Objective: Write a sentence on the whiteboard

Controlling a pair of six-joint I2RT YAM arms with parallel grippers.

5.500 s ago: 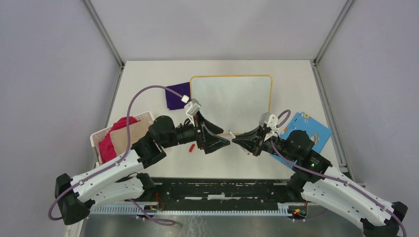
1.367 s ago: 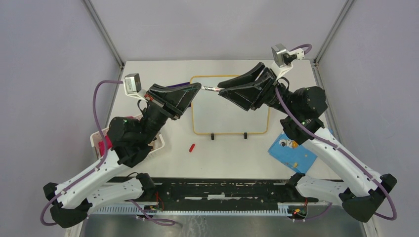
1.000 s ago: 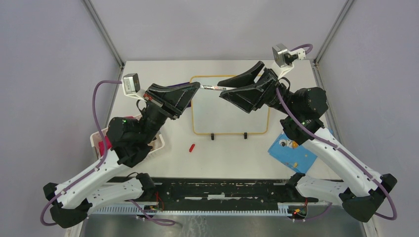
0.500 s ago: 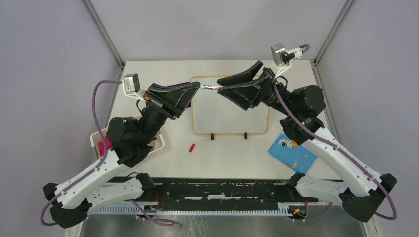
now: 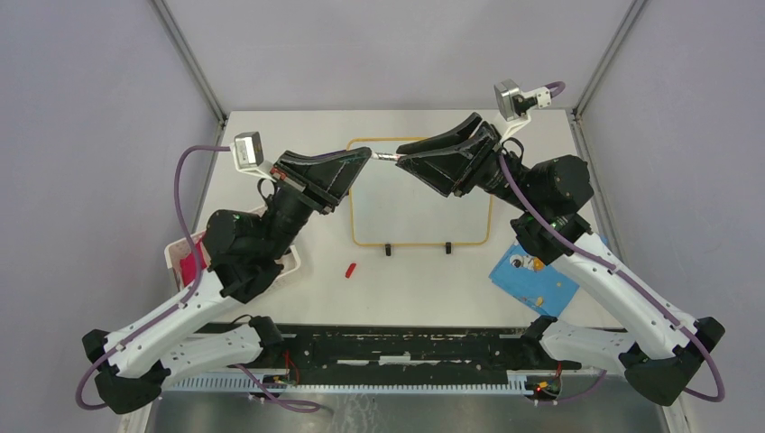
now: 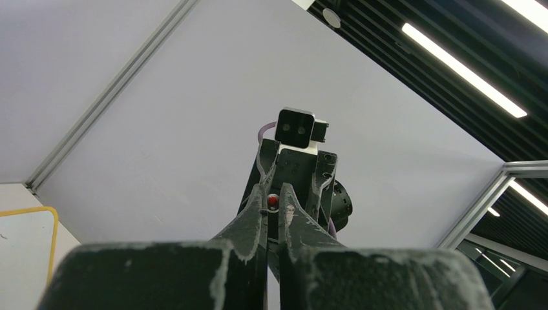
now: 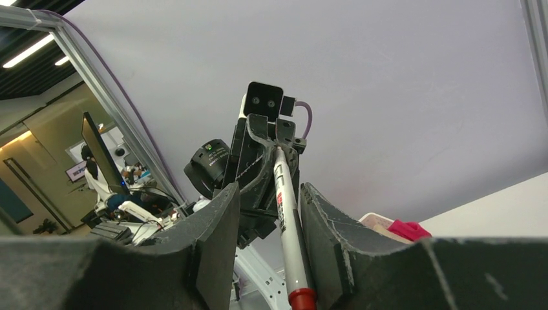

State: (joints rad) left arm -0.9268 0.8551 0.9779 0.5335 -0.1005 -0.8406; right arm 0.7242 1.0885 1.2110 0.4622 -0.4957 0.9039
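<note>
we are clamping the marker in our narrow left gripper; our right gripper is gaping around it. below both, the whiteboard is resting on the table, grey walls surrounding.

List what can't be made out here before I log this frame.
- Whiteboard upper part: top view, covered by the left tool and right tool, so writing there can't be ruled out; left wrist view crops it to a corner.
- Marker: top view, only a short piece shows between the tools.
- Blue card: top view, partly under the right arm; items on it too small to name.
</note>
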